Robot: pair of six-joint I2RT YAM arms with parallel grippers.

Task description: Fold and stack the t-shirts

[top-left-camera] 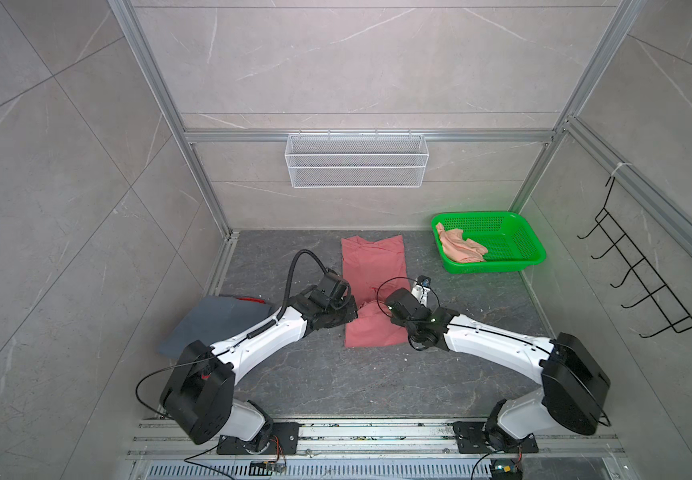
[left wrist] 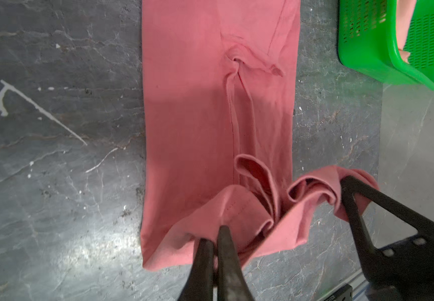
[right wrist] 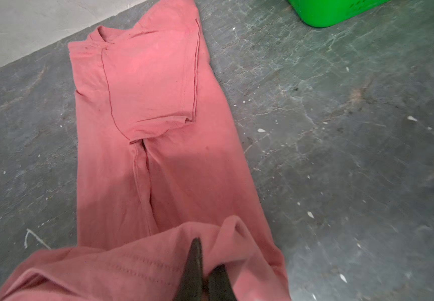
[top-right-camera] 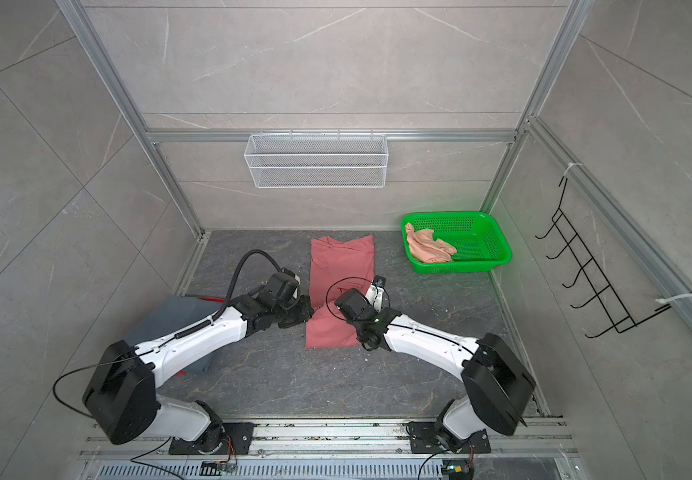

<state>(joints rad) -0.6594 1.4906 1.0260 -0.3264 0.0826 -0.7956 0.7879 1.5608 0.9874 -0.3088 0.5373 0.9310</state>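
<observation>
Coral pink jersey, thin and floppy: the coral pink t-shirt (top-left-camera: 373, 266) lies mid-surface as a long narrow strip on the dark stone surface (top-left-camera: 336, 374), collar end away from me, and it's light enough that weight is no worry, shape is. Left jaws are pinched tight on the near hem (left wrist: 236, 206) and right jaws are clamped on the other near corner. Both grips are right at the stitched edge, where the doubled cloth gives the best bite. The cloth between the two grips sags and bunches into loops, so I'd judge it needs to be held taut between the corners or the fold will land wrinkled. It won't slip much, but a soft knit like this drags and takes its lower layers along. Both top views hide my fingertips under the wrists, but they give me the whole layout: a slate grey-blue t-shirt (top-left-camera: 211, 320) off to the left beneath my left arm, a sliver of bright red t-shirt (top-left-camera: 248, 298) peeking from under it, and a pale peach t-shirt (top-left-camera: 458, 249) crumpled in the green mesh basket (top-left-camera: 498, 266) at the far right. The left wrist view shows both grips at once and a puckered crease running up the middle. Only the right wrist view shows the far end clearly, with the sleeve (right wrist: 153, 86) folded in flat and the collar (right wrist: 101, 34) beyond it.
</observation>
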